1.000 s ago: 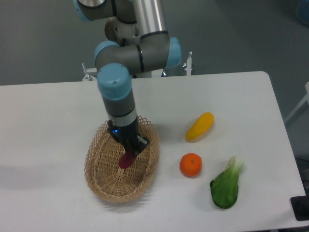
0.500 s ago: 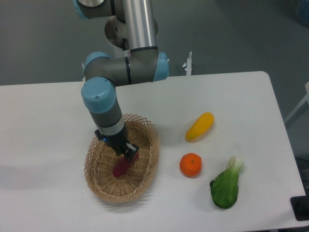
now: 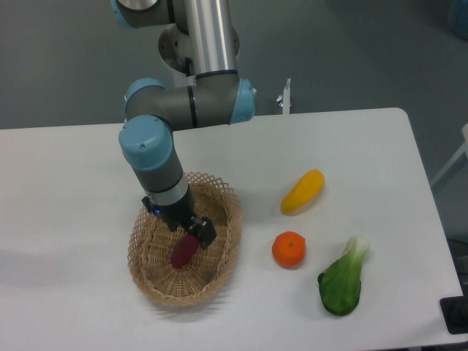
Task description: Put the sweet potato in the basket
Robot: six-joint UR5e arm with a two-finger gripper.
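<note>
The magenta sweet potato (image 3: 182, 251) lies on the floor of the tan wicker basket (image 3: 143, 270) at the front left of the table. My gripper (image 3: 193, 232) is down inside the basket, right over the sweet potato's upper end. Its jaws look parted, with one dark finger (image 3: 206, 233) standing off to the right of the tuber. The other finger is mostly hidden behind the wrist.
A yellow-orange elongated vegetable (image 3: 303, 191) lies right of the basket. An orange (image 3: 289, 249) sits in front of it. A green bok choy (image 3: 342, 282) lies near the front right edge. The arm's base stands behind the table's back edge.
The gripper has lowered the sweet potato leftward onto the basket floor. In the last half second the right finger has shifted outward while the sweet potato stayed put.
</note>
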